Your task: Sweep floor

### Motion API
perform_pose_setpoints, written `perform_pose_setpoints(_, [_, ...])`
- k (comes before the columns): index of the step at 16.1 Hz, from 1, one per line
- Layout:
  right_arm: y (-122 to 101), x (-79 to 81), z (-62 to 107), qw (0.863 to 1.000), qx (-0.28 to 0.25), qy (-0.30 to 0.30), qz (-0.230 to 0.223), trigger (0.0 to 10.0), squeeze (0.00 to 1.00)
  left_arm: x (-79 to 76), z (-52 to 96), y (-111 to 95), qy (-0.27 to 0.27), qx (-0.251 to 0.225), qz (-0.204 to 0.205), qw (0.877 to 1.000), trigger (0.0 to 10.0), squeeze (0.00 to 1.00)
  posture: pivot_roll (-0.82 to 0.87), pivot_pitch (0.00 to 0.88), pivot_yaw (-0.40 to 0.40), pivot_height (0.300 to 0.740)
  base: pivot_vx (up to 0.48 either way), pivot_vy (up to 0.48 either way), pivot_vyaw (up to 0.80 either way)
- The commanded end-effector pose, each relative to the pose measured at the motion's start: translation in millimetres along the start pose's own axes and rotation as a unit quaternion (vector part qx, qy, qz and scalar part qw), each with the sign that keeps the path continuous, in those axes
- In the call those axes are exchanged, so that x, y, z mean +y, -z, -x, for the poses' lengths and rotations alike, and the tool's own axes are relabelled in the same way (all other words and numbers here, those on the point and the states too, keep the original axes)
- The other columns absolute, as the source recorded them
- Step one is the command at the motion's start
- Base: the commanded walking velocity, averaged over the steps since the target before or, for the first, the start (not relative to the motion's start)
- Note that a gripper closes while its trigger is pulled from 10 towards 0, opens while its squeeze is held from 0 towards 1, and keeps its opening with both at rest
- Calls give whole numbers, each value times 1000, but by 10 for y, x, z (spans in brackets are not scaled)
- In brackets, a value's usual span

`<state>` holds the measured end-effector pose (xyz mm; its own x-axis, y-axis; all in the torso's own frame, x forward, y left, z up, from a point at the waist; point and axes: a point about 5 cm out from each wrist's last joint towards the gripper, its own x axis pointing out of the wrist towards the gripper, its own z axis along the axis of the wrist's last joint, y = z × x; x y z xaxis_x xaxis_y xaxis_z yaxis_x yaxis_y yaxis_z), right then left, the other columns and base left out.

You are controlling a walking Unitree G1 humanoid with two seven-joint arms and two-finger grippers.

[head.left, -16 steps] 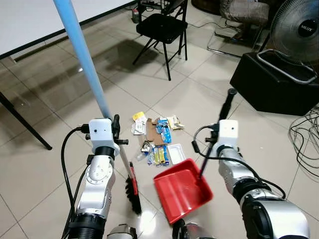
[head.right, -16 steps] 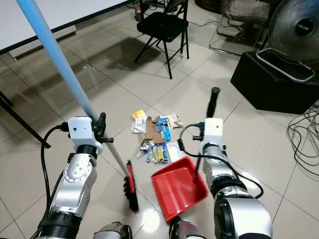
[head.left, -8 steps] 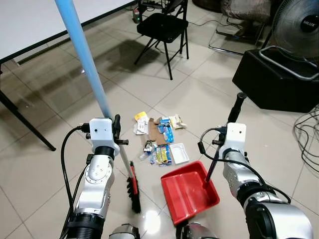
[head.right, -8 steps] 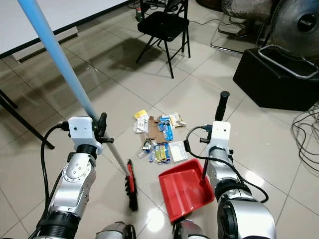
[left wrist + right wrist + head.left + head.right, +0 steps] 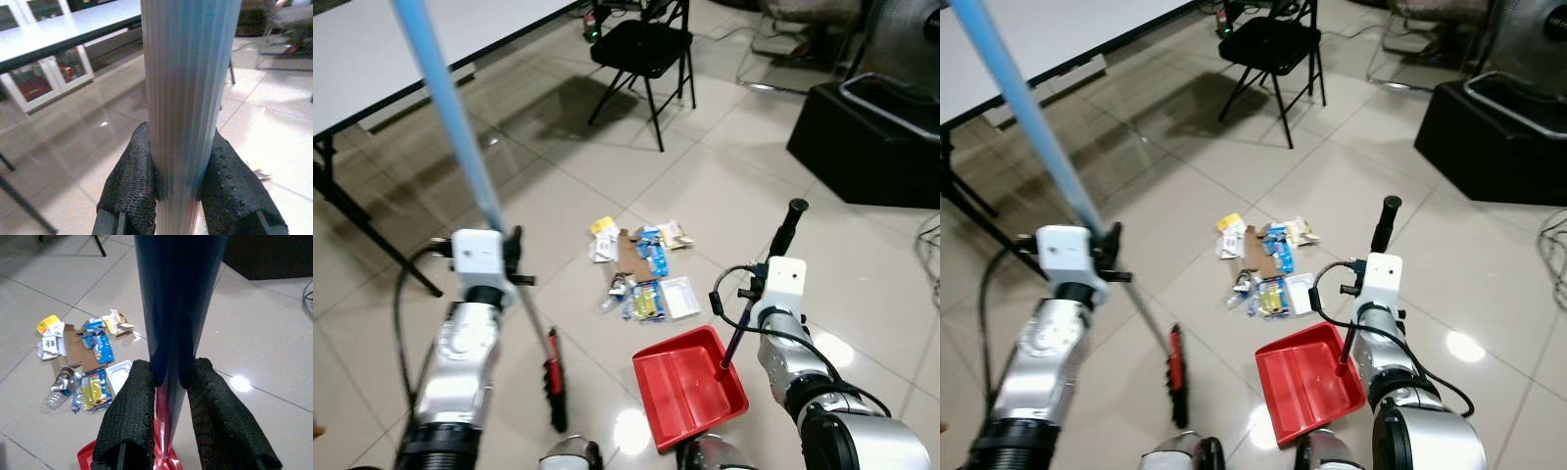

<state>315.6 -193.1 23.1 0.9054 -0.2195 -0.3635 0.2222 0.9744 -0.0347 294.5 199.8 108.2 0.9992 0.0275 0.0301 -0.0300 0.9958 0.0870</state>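
Note:
A broom with a light blue handle (image 5: 450, 127) leans up to the left. Its red and black brush head (image 5: 554, 379) rests on the tiles left of the trash. My left gripper (image 5: 178, 191) is shut on the handle low down, its black fingers (image 5: 129, 186) on both sides. A red dustpan (image 5: 690, 387) lies on the floor just short of a pile of wrappers, cardboard and a small bottle (image 5: 641, 271). My right gripper (image 5: 166, 421) is shut on the dustpan's upright black handle (image 5: 788, 227).
A black folding chair (image 5: 641, 49) stands beyond the pile. A white table (image 5: 372, 69) with a black leg (image 5: 372, 230) is at the left. At the far right is a black box (image 5: 871, 137) with a fan on it.
The view has shifted a little. The broom head has slid left, away from the pile. The dustpan has drawn back slightly from the trash and to the right.

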Motion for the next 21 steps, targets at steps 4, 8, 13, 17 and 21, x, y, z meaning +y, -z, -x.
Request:
perform_pose_setpoints(4, [-52,83,4,1000,-23,-12,-18,10000,0,266,107,-134,-12,-13,-23,1000,10000,0,119,158,159,740,0,0,0])
perform_pose_setpoints(8, [-81,135,-3,999,-25,-25,-10,10000,0,275,182,-195,1,-8,-28,1000,10000,0,165,166,198,740,0,0,0])
perform_pose_setpoints(13, [-17,114,15,1000,-17,-24,7,10000,0,296,273,-272,21,5,-41,999,10000,0,185,195,243,740,0,0,0])
perform_pose_setpoints(17, [41,60,33,1000,-11,-15,9,10000,0,237,320,-352,36,4,-38,999,10000,0,193,215,256,740,0,0,0])
perform_pose_setpoints(21, [49,47,37,1000,-13,-15,15,10000,0,175,335,-420,43,-1,-31,999,10000,0,196,230,251,740,0,0,0])
